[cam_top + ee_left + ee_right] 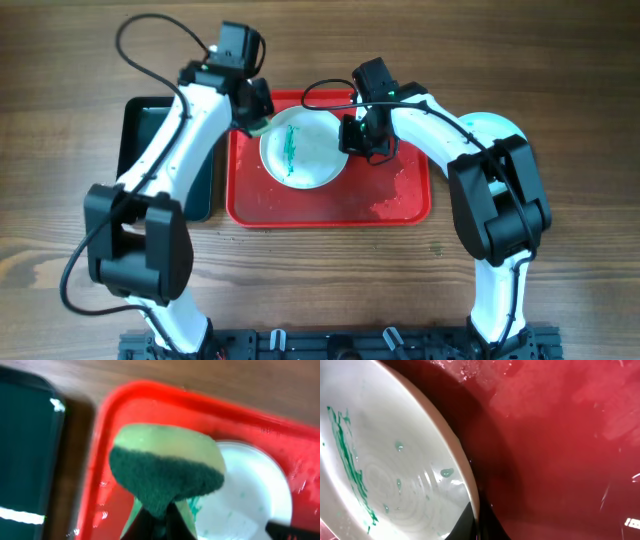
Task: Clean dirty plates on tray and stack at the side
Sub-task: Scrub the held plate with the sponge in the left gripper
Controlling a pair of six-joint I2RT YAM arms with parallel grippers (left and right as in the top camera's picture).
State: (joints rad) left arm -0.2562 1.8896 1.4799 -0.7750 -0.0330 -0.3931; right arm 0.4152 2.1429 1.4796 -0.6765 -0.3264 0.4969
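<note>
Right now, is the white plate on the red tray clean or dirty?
Dirty. A teal-green smear runs down the plate, with green droplets beside it; the sponge in the left gripper is at its edge.

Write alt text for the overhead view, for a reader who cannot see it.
A white plate smeared green sits on a red tray; the left gripper holds a sponge at its rim, the right gripper grips the opposite edge. A black tray lies alongside.
</note>
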